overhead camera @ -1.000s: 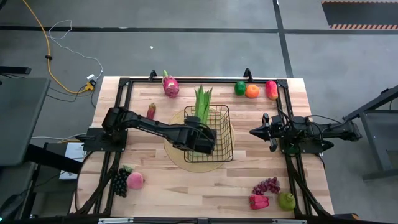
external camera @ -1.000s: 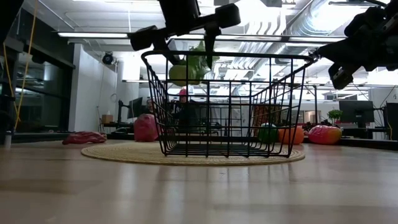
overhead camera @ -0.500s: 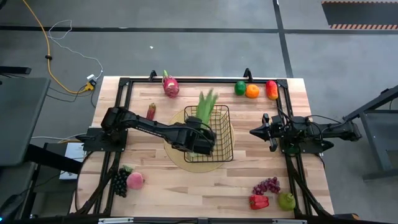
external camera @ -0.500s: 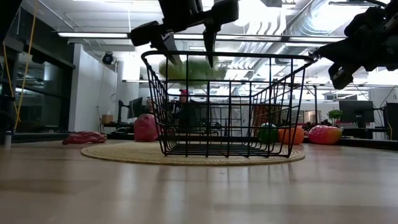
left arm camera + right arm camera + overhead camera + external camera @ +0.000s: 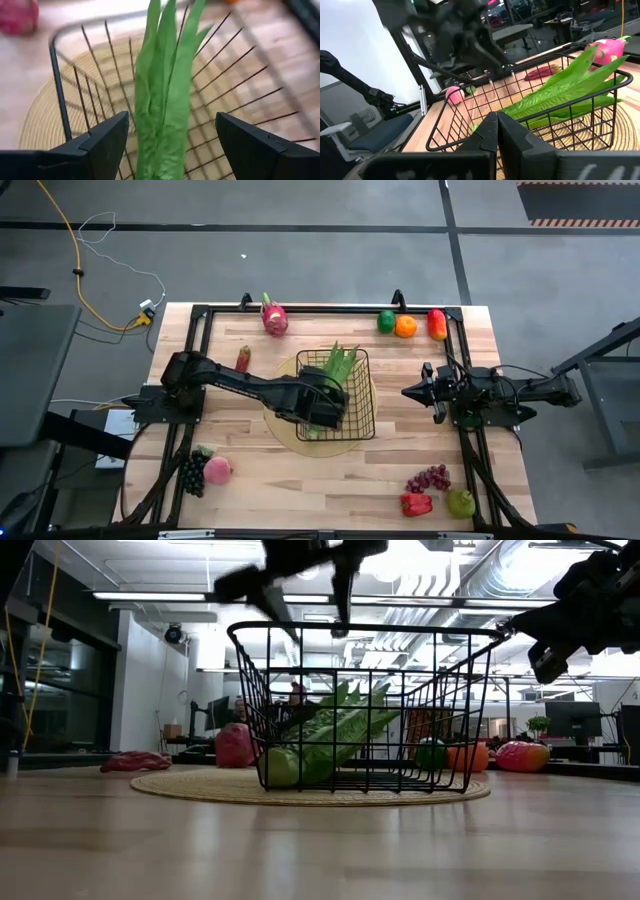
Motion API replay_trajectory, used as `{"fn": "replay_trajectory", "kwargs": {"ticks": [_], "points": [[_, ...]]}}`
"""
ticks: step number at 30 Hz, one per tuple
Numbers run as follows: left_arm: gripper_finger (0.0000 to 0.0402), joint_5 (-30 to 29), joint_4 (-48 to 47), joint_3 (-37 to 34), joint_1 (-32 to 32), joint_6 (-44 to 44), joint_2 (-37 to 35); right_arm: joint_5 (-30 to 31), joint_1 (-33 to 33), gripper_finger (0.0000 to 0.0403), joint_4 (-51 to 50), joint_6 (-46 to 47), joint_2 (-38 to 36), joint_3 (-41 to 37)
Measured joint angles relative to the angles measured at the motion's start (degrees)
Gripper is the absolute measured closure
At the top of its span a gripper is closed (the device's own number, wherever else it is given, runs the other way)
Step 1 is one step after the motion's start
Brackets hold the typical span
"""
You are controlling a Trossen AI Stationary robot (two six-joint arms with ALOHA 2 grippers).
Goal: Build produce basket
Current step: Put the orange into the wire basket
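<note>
High view: we see the black wire-grid rectangular basket (image 5: 338, 393) standing on a round tan woven mat (image 5: 283, 420) at the middle of the pale wooden desk (image 5: 300, 480). The long green lettuce lies inside the basket, tips toward the far rim. In the low view we see the lettuce (image 5: 320, 745) resting tilted, the thick end low on the basket floor and the tips raised against the wire side.

The left gripper (image 5: 322, 402) hangs over the near-left part of the basket. In the left wrist view its jaws stand wide apart, one dark finger (image 5: 100, 142) on each side of the lettuce (image 5: 167, 95); we see a gap between fingers and lettuce, so nothing is gripped.

The right gripper (image 5: 408, 392) waits above the desk, to the right of the basket, apart from it. In the right wrist view its jaws are closed together, empty.

Other produce lies around the desk: a pink dragon fruit (image 5: 273, 317) at the far edge, and dark purple grapes (image 5: 191, 471) near the front-left corner.
</note>
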Motion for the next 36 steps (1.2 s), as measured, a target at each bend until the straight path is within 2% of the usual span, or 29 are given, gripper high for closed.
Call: {"fn": "replay_trajectory", "kwargs": {"ticks": [3, 6, 8, 10, 14, 19, 21, 26, 28, 31, 36], "points": [[0.0116, -5.52, 0.29, 2.73, 0.02, 8.64, -3.56, 0.00, 0.00, 0.0402, 0.00, -0.01, 0.00, 0.00], [0.0116, -7.97, 3.15, 4.09, 0.23, 24.37, -8.12, 0.00, -0.02, 0.0402, 0.00, -0.01, 0.00, 0.00], [0.0116, -4.26, 4.96, 4.01, 0.96, 34.54, -11.09, 0.00, -0.02, 0.0402, 0.00, 0.00, 0.00, 0.00], [0.0116, 2.49, 6.29, 3.45, 2.16, 41.61, -14.21, 0.00, -0.01, 0.0402, 0.00, 0.00, 0.01, 0.00], [0.0116, 15.99, 13.32, -2.05, 4.87, 50.37, -20.21, 0.00, 0.00, 0.0402, 0.01, 0.01, 0.16, 0.00], [0.0117, 25.92, 34.55, -15.59, 6.59, 55.37, -28.49, 0.00, -0.02, 0.0402, -0.04, -0.01, 0.80, 0.00], [0.0117, 28.50, 44.57, -22.31, 7.32, 56.56, -31.59, -0.01, -0.02, 0.0402, 0.00, -0.01, 1.01, 0.00], [0.0117, 34.61, 62.14, -38.59, 11.00, 55.97, -39.52, 0.44, -0.02, 0.0402, 1.45, 0.23, 1.20, 0.00], [0.0117, 38.29, 66.52, -43.93, 12.77, 55.07, -43.19, 1.33, -0.02, 0.0402, 4.78, 2.51, 1.15, 0.00], [0.0117, 43.41, 67.65, -49.93, 15.27, 54.37, -49.32, 4.93, -0.02, 0.0402, 12.83, 8.31, 1.18, 0.00], [0.0117, 49.92, 67.46, -55.58, 18.27, 57.26, -59.02, 15.56, -0.02, 0.0402, 26.08, 10.22, 1.16, 0.00]]}}
